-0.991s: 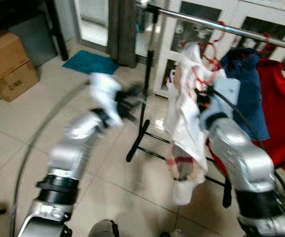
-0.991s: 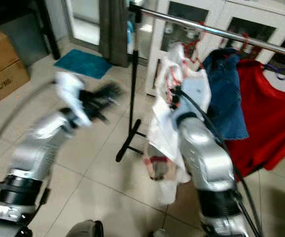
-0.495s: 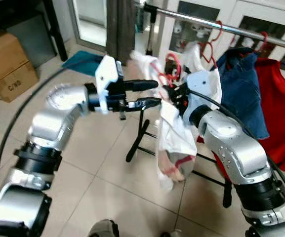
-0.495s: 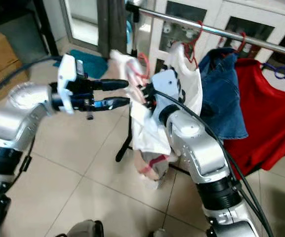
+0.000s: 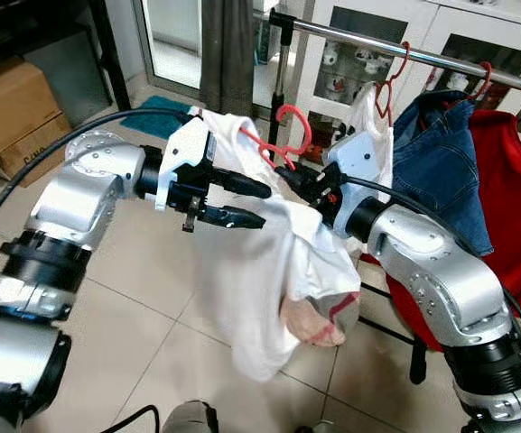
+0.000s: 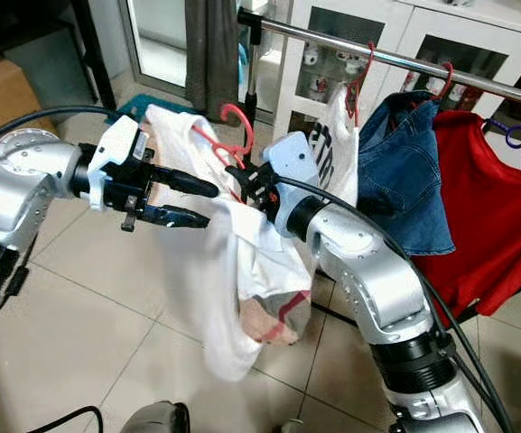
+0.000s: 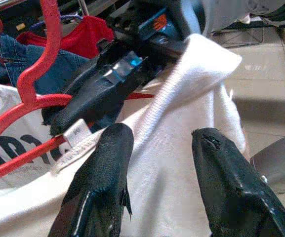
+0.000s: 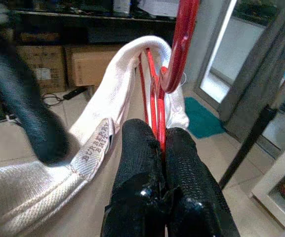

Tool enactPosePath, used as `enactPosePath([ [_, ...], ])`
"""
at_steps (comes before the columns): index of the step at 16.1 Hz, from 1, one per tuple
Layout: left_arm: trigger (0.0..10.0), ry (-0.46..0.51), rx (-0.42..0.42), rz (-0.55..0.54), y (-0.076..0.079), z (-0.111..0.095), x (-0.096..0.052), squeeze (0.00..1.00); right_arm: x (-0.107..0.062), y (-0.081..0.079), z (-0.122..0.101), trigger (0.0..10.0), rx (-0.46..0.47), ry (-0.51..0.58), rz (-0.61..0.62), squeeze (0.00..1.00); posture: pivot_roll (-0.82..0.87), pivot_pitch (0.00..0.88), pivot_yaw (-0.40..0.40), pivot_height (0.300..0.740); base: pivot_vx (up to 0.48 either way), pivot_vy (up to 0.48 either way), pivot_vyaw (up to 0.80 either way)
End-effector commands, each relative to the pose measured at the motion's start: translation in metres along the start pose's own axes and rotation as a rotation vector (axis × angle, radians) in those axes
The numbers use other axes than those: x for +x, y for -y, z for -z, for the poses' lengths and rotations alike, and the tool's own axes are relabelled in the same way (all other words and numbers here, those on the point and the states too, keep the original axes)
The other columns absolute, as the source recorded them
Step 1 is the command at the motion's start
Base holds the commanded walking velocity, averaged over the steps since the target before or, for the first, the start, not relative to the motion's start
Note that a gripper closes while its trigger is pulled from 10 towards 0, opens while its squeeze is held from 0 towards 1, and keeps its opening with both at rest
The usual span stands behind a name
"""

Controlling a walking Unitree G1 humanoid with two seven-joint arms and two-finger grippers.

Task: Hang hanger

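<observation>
Head views look down on both arms; wrist views sit close, sharing the red hanger [image 7: 36, 84].

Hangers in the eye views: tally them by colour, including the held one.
Red hangers: 3, one in the right tool, two on the rail
Purple hanger: 1
Total: 4

right hand [image 8: 162, 143] clamped on red hanger [image 8: 154, 106], white shirt [image 8: 107, 128] draped.

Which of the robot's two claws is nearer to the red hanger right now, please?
Right. The right claw is shut on the red hanger, pinching its wire. The left claw is open beside it, against the white shirt.
</observation>
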State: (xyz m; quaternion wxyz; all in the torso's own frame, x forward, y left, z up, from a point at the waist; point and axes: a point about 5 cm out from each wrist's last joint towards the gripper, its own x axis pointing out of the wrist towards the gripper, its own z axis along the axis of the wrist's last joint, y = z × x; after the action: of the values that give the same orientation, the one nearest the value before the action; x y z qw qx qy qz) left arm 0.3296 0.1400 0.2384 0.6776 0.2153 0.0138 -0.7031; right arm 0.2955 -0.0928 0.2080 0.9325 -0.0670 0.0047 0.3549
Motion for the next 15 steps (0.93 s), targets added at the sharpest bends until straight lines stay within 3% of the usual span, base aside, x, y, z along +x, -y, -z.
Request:
enactPosePath([
  [1,4.0,-0.016,0.045,0.012,-0.004,-0.007,0.003,0.00,-0.002,-0.005,-0.008,10.0,-0.012,0.028,-0.034,0.00,0.04,0.008,-0.035,0.740,0.000,0.000,0.00],
  [2,1.5,-0.008,0.070,-0.011,-0.008,-0.008,0.005,0.00,-0.002,-0.006,-0.008,10.0,-0.014,0.027,-0.044,0.00,0.04,0.007,-0.036,0.740,0.000,0.000,0.00],
  [3,1.5,-0.006,0.097,-0.030,-0.011,-0.008,0.007,0.00,-0.003,-0.006,-0.008,10.0,-0.012,0.026,-0.050,0.00,0.03,0.007,-0.036,0.740,0.000,0.000,0.00],
  [4,4.0,0.023,0.139,-0.081,-0.016,-0.011,0.007,0.00,-0.003,-0.007,-0.008,10.0,-0.012,0.024,-0.061,0.00,0.03,0.007,-0.036,0.740,0.000,0.000,0.00],
  [5,9.9,0.050,0.149,-0.101,-0.019,-0.014,0.009,0.00,-0.004,-0.008,-0.007,10.0,-0.012,0.021,-0.068,0.00,0.03,0.006,-0.038,0.740,0.000,0.000,0.00],
  [7,10.0,-0.009,0.170,-0.068,-0.016,-0.008,0.011,0.00,-0.004,-0.008,-0.007,10.0,-0.011,0.020,-0.075,0.00,0.04,0.008,-0.040,0.740,0.000,0.000,0.00],
  [8,9.7,-0.022,0.159,-0.048,-0.014,-0.004,0.012,0.00,-0.003,-0.009,-0.007,10.0,-0.009,0.022,-0.079,0.00,0.04,0.008,-0.040,0.740,0.000,0.000,0.00],
  [10,4.1,-0.017,0.139,-0.026,-0.013,-0.002,0.014,0.00,-0.002,-0.009,-0.008,10.0,-0.007,0.022,-0.080,0.00,0.03,0.011,-0.039,0.740,0.000,0.000,0.00],
  [11,3.0,-0.015,0.140,-0.025,-0.014,-0.001,0.014,0.00,-0.002,-0.009,-0.008,10.0,-0.006,0.021,-0.079,0.00,0.03,0.012,-0.039,0.740,0.000,0.000,0.00],
  [12,0.0,0.010,0.133,-0.023,-0.014,-0.002,0.014,0.00,-0.002,-0.008,-0.007,10.0,-0.002,0.017,-0.074,0.00,0.03,0.014,-0.039,0.740,0.000,0.000,0.00],
  [15,0.0,0.047,0.124,-0.014,-0.013,-0.004,0.017,0.00,-0.003,-0.006,-0.005,10.0,-0.004,0.007,-0.062,0.00,0.03,0.017,-0.042,0.740,0.000,0.000,0.00],
])
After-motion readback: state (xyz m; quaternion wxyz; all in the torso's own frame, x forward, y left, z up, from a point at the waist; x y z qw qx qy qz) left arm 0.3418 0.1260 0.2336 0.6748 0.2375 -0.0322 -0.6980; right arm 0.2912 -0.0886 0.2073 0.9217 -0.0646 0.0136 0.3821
